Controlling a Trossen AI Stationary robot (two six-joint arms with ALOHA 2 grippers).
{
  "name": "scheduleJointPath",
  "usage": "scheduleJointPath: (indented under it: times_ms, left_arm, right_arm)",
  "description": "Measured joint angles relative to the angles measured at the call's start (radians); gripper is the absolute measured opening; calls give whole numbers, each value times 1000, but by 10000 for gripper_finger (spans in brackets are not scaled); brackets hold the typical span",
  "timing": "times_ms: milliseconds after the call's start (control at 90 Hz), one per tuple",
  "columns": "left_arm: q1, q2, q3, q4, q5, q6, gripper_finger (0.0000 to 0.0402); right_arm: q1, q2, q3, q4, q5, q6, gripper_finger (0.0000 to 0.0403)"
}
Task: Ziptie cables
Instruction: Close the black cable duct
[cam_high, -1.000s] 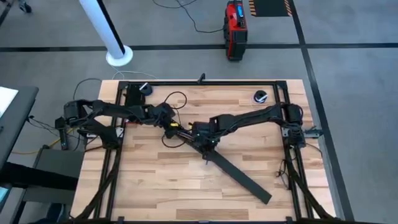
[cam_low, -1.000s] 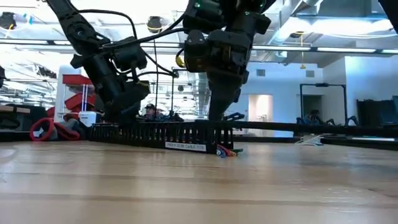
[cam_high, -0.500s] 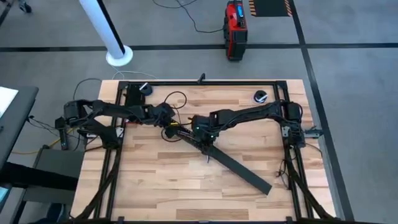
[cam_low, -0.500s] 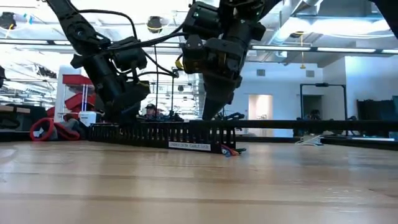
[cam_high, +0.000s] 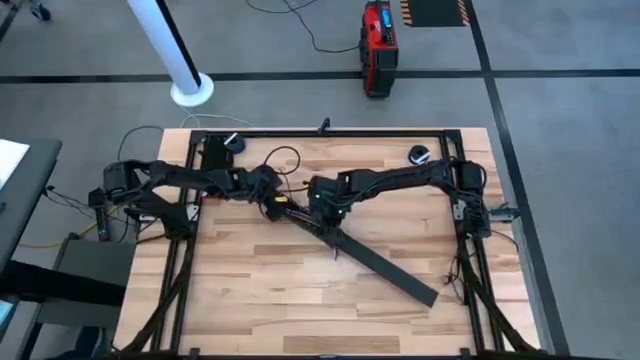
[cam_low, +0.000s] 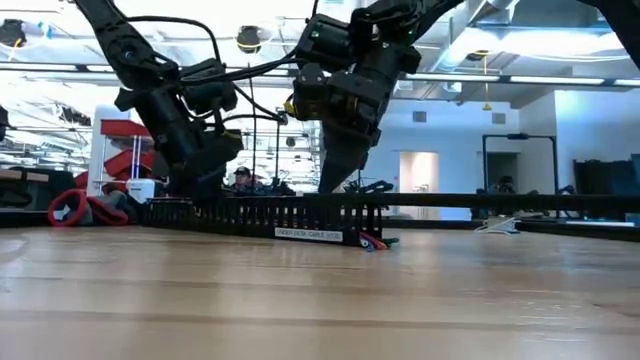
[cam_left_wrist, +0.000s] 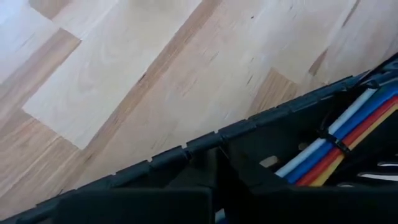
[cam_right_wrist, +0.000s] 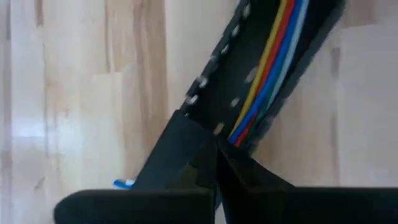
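My right gripper (cam_high: 322, 203) sits down over the channel (cam_low: 262, 215) near the worktop's (cam_high: 400, 200) centre, fingers pressed together. My left gripper (cam_high: 268, 200) is beside it; I cannot tell its spread. The cables (cam_left_wrist: 348, 134) lie in the channel, 1 ziptie (cam_left_wrist: 331, 142) already on. I judge more ties remain.

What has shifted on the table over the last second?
The right gripper pulled back along the slotted channel toward the left gripper and the table's far side. The flat black strip swung slightly. The left arm stayed at the channel's end; the cables stayed inside.
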Motion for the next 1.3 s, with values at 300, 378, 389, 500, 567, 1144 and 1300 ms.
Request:
scheduleJointPath:
  times_ms: [300,378,389,500,567,1144,1300]
  left_arm:
    - [0,0,0,32,5,5,0]
    - [0,0,1,31,5,10,0]
    - [0,0,1,30,5,12,0]
    - [0,0,11,28,4,28,0]
    - [3,0,15,29,3,29,0]
    - [5,-2,17,4,-2,10,0]
    - [5,1,17,2,-7,2,0]
  right_arm:
    - [4,-8,81,-124,14,-7,0]
    - [13,-8,99,-174,15,-10,0]
    - [15,-8,101,-180,15,-10,0]
    - [39,-8,104,-236,4,-10,0]
    - [58,-4,102,-257,3,-2,0]
    - [76,-4,6,-141,-24,21,0]
    - [53,-3,5,-137,-43,-5,0]
